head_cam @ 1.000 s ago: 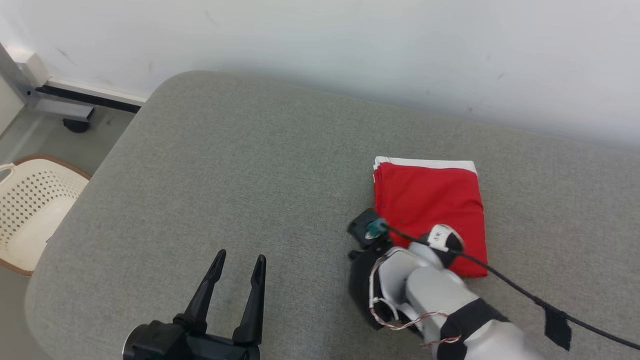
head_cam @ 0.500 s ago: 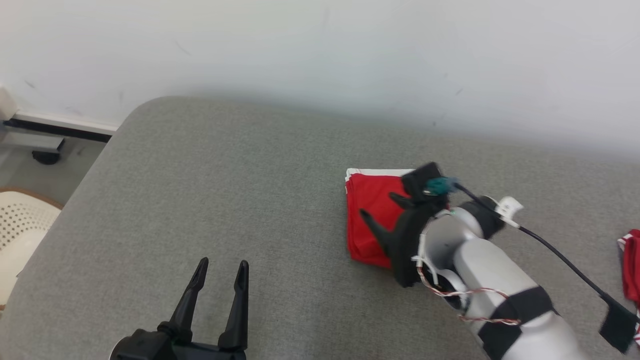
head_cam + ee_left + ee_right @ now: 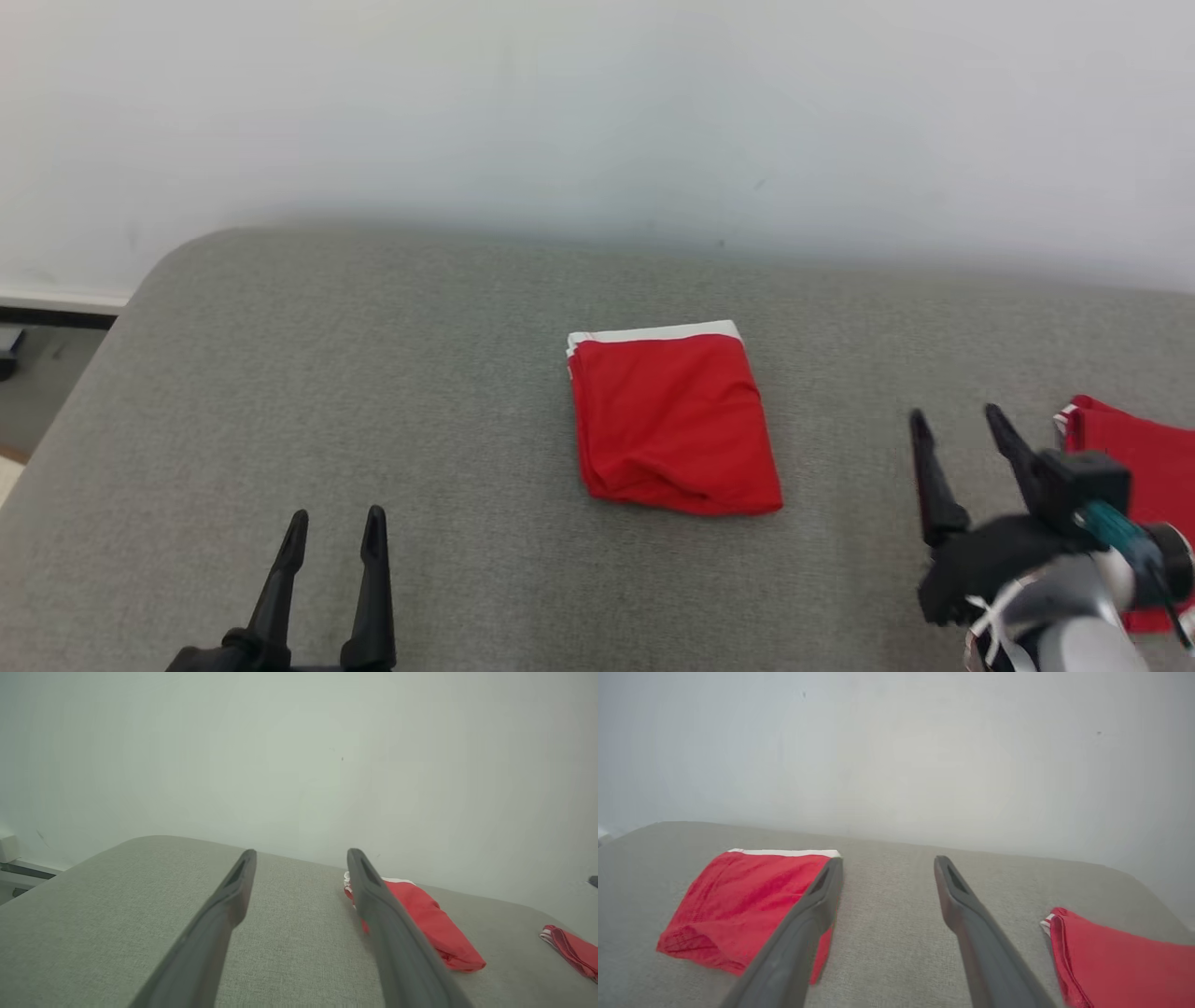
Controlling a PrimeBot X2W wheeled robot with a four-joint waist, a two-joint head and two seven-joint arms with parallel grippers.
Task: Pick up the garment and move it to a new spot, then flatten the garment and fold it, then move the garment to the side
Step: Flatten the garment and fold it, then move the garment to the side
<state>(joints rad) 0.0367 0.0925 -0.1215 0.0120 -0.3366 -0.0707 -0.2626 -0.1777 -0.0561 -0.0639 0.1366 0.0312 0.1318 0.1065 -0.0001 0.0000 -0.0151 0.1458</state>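
My right gripper (image 3: 957, 415) has backed off the folded red cloth garment (image 3: 672, 425), its placing seemingly done. Jaws stand apart here and on my left gripper (image 3: 337, 515).

Grey upholstered surface (image 3: 373, 373) — white wall (image 3: 560, 112) behind

No readable text, label, brand, number or sign anywhere, nothing legible on the folded red fabric garment with white band (image 3: 672, 429), nothing on the grey fabric-covered counter (image 3: 373, 373), nothing on the plain pale wall (image 3: 560, 112)
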